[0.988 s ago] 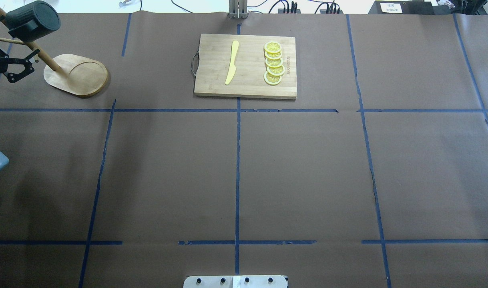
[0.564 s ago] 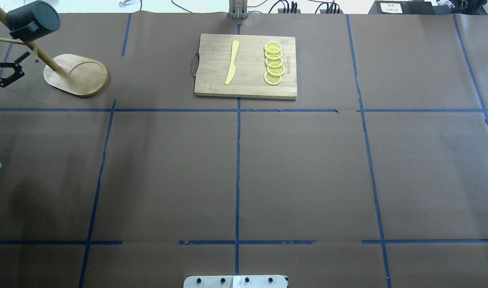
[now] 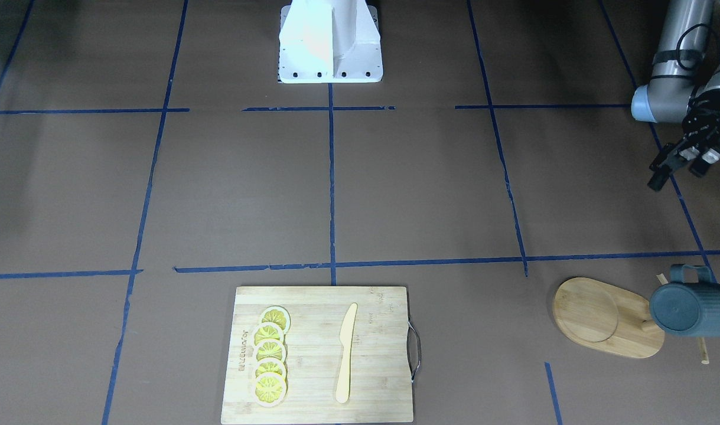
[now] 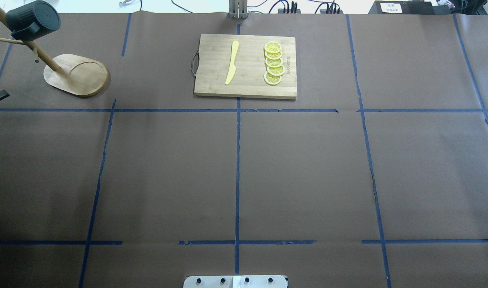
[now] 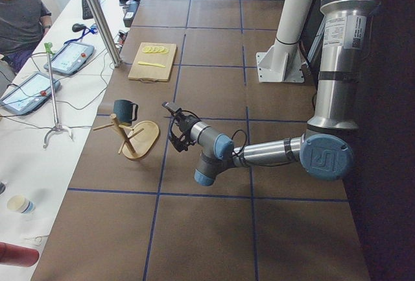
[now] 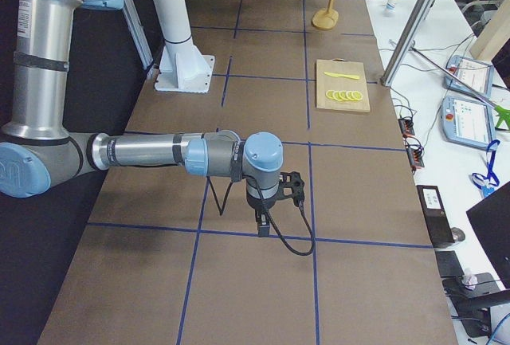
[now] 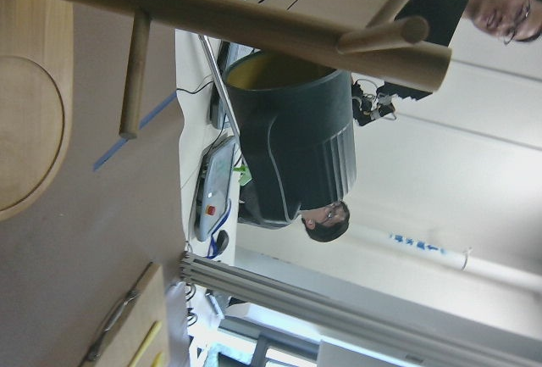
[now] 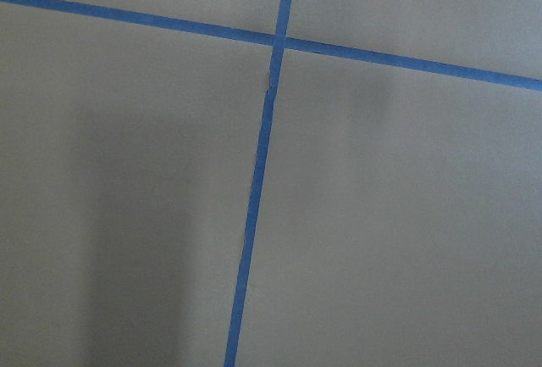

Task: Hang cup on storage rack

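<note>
The cup [image 4: 31, 20] is off my hands and on the rack, so I start from the left gripper [image 3: 678, 168]. Its fingers stand apart with nothing between them. A second ago it sat just beside the rack's post, below the cup. Since then it has backed toward the robot, and only a dark tip shows at the left edge of the overhead view. In the front view it is well apart from the rack.

The cup has not shifted during that retreat. It hangs tilted near the top of the post, carried by an upper peg, with its yellow inside turned toward the wood in the left wrist view. The rack [image 4: 79, 76] stands on its oval base, not tipped. I judge the hanging done and the hold secure without support. What is left is clearing the arm away without brushing the lower pegs.

The right gripper [image 6: 280, 194] hovers over bare table far from all this. It is spread open.

Farther out, the cutting board [image 4: 252, 88] lies with its lemon slices [image 4: 274, 64] and yellow knife [image 4: 231, 62].
</note>
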Tool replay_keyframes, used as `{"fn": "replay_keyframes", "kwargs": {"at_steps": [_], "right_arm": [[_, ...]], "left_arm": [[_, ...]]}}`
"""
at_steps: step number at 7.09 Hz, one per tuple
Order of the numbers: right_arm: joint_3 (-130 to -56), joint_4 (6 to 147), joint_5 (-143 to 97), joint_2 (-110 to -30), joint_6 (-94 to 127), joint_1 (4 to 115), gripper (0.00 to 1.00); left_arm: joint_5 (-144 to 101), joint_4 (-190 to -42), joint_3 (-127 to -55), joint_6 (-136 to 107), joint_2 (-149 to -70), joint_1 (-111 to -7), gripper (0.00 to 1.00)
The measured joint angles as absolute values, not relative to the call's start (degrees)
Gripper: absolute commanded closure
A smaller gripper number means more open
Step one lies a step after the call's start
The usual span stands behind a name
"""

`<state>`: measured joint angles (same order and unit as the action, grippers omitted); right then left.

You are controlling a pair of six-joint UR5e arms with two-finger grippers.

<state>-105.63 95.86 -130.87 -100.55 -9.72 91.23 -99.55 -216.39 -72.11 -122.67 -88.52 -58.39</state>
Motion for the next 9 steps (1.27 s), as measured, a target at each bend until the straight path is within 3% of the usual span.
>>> {"fn": "replay_keyframes", "kwargs": {"at_steps": [2, 5, 7, 9], "right_arm": [[-105.52, 95.89, -130.87, -100.55, -9.67, 91.23, 0.0], [-105.33, 95.91, -130.81, -100.46, -9.61, 91.2, 0.0], [-105.27, 95.91, -130.81, -100.39, -9.6, 91.19, 0.0], [-105.23, 95.89, -130.73, -100.42, -9.64, 91.17, 0.0]], "left_arm": [[-104.55, -213.37, -72.94, -96.23, -83.31, -58.24, 0.0], [-105.42, -199.72, -73.86, -61.35, -82.35, -58.9, 0.0], [-105.5, -181.37, -76.89, -36.63, -83.02, -62.35, 0.0], [-105.33, -158.81, -85.02, -12.71, -83.17, -68.82, 0.0]]}}
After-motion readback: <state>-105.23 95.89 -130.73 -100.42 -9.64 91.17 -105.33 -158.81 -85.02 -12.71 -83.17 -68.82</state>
